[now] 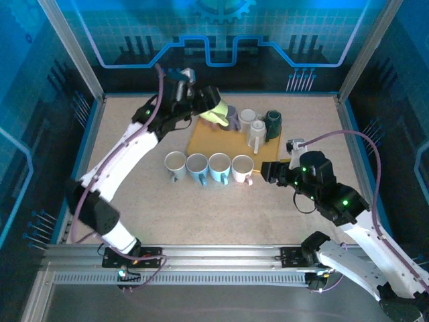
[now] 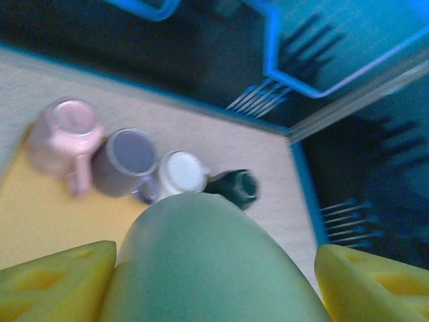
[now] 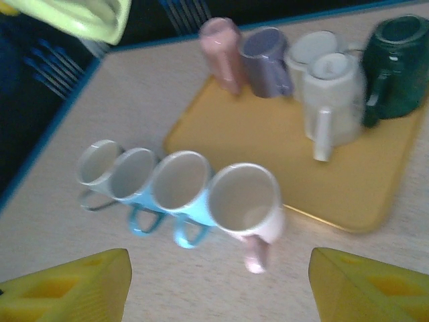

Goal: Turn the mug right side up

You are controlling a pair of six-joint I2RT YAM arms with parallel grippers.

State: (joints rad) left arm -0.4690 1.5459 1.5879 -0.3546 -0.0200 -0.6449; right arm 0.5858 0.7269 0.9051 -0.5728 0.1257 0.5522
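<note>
My left gripper (image 1: 210,109) is shut on a light green mug (image 1: 217,115), holding it tilted in the air over the back left corner of the yellow tray (image 1: 201,144). In the left wrist view the green mug (image 2: 208,261) sits between my yellow fingers (image 2: 57,282). The right wrist view catches the lifted mug (image 3: 74,17) at its top left. My right gripper (image 1: 268,172) hovers open to the right of a row of upright mugs, nothing between its fingers (image 3: 67,288).
On the tray (image 3: 268,147) stand a pink mug (image 3: 221,50), a purple one (image 3: 265,54), two white ones (image 3: 328,100) and a dark green one (image 3: 395,67). Several upright mugs (image 1: 209,166) line the table in front. Blue frame walls surround the table.
</note>
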